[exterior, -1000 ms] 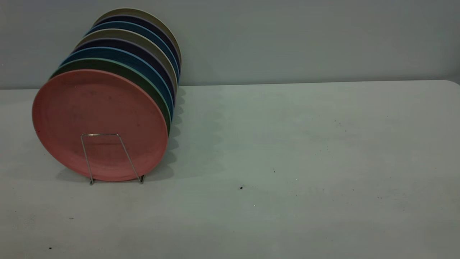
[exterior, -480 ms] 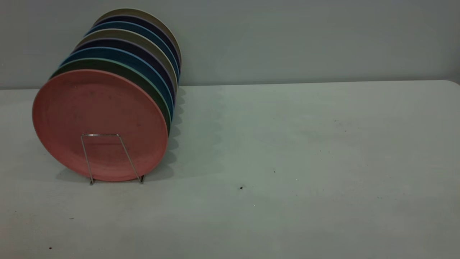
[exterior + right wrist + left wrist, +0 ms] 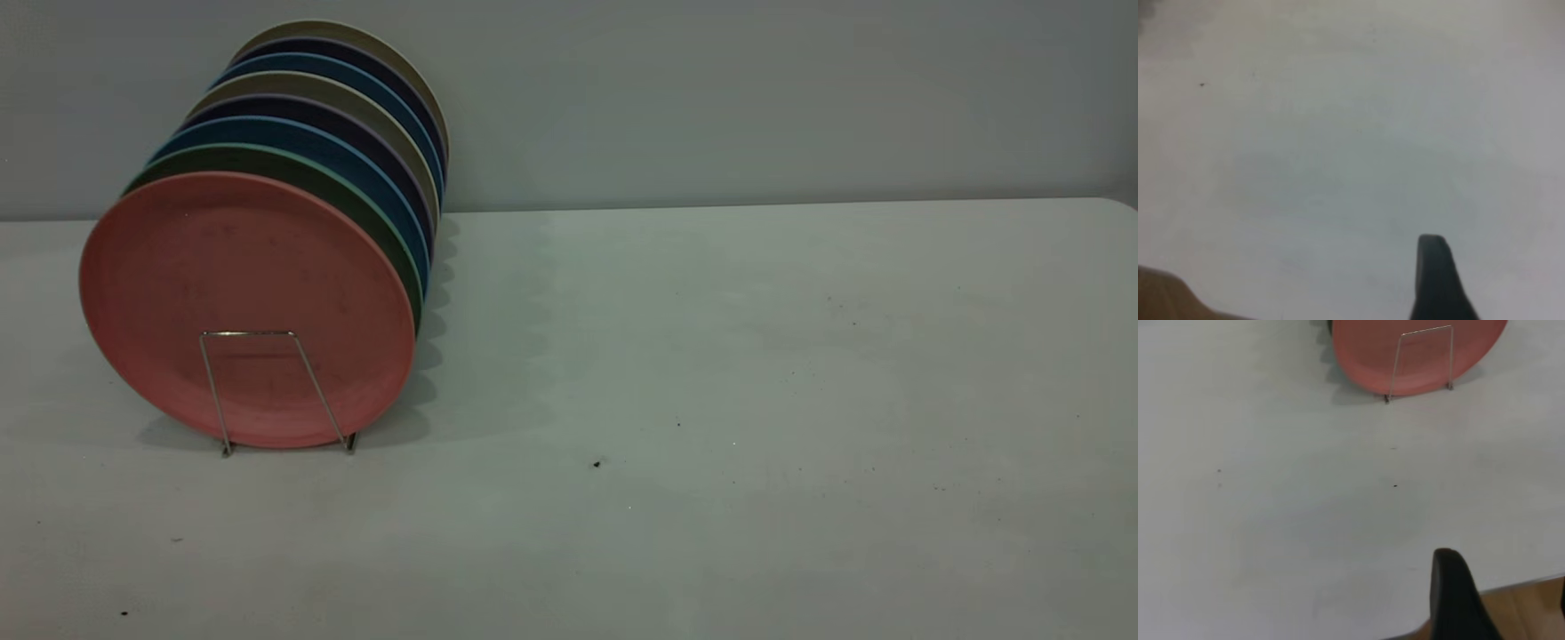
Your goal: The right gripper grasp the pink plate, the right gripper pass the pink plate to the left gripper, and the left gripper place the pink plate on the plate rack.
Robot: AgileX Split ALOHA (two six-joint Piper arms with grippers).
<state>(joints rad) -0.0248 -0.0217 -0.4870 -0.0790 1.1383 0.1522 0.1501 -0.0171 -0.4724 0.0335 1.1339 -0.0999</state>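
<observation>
Nothing has changed: the pink plate (image 3: 247,307) stands upright in the rack (image 3: 276,391) near the worktop's (image 3: 711,400) left edge; both jaws part open.

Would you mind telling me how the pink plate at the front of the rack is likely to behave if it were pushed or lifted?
The pink plate looks thin and rigid, so probably stiff and fairly light. It stands on edge behind a low wire loop of the plate rack, so a sideways push might roll it. Its smooth face may be slippery in a tool.
</observation>
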